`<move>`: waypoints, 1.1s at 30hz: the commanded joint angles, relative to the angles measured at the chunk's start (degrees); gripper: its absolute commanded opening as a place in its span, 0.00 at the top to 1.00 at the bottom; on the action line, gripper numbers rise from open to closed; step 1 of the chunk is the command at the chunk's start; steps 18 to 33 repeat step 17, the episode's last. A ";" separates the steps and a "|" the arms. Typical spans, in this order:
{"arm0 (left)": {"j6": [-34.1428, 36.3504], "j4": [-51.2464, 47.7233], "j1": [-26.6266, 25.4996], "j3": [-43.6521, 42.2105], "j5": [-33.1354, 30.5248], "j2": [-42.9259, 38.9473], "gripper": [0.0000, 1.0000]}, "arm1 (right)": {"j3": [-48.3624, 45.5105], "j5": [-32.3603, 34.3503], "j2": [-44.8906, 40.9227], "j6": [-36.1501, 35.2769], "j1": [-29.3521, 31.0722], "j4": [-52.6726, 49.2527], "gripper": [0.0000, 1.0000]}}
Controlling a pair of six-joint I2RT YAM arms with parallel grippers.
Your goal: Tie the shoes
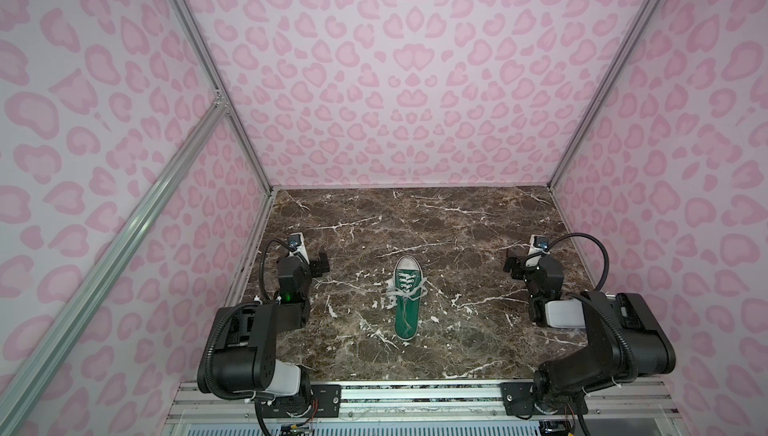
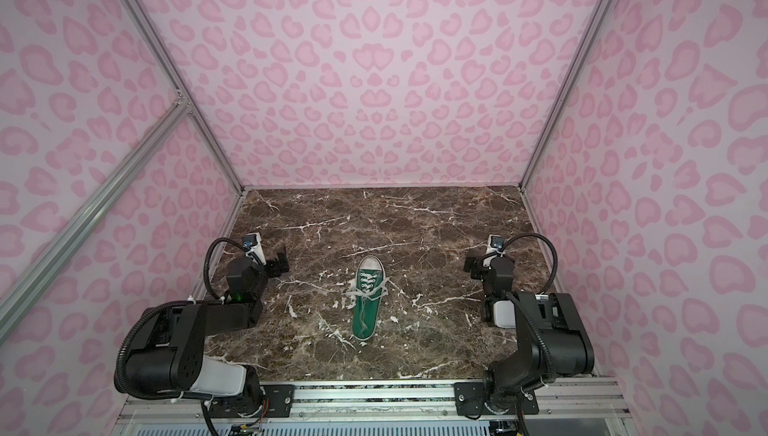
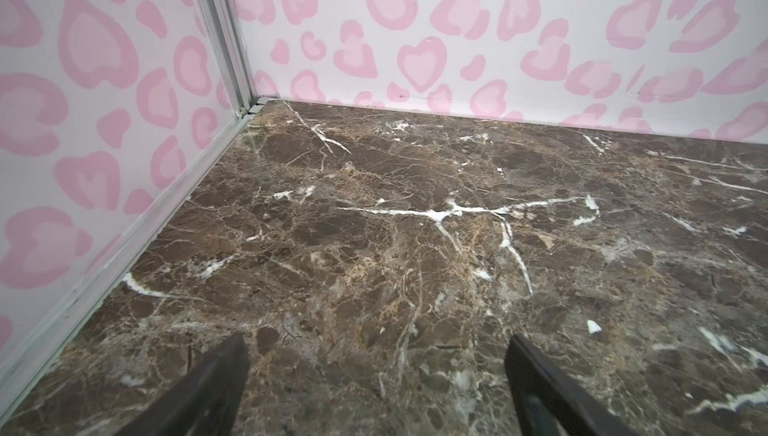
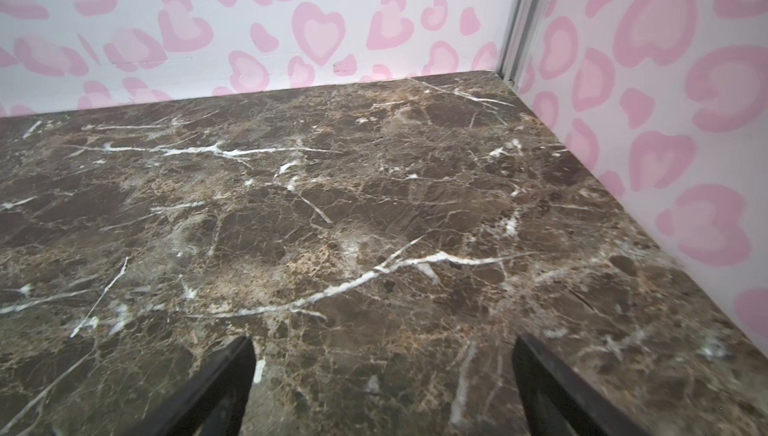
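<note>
The shoe [image 1: 406,297] lies mid-counter [image 1: 457,222], toe toward the back wall. Left hand [image 1: 319,264] and right hand [image 1: 512,267] flank it, both wide open, empty, about equally distant.

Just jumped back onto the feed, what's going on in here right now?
Nothing is being handled. A green canvas sneaker with a white toe cap lies in the middle of the brown marble tabletop, toe toward the back wall, its white flat laces appearing to form a loose bow, though that is hard to confirm. The left gripper and right gripper are open, empty, parked at the sides.
</note>
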 commanded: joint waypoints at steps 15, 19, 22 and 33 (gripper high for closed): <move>0.70 0.61 -0.24 1.17 0.98 0.77 0.02 | 2.22 -1.17 -0.15 -2.82 1.38 -1.06 0.02; 0.83 1.05 -0.28 0.67 0.92 0.43 0.02 | 2.22 -1.12 -0.14 -2.82 1.38 -1.04 0.02; 0.83 1.05 -0.28 0.67 0.92 0.43 0.02 | 2.22 -1.12 -0.14 -2.82 1.38 -1.04 0.02; 0.83 1.05 -0.28 0.67 0.92 0.43 0.02 | 2.22 -1.12 -0.14 -2.82 1.38 -1.04 0.02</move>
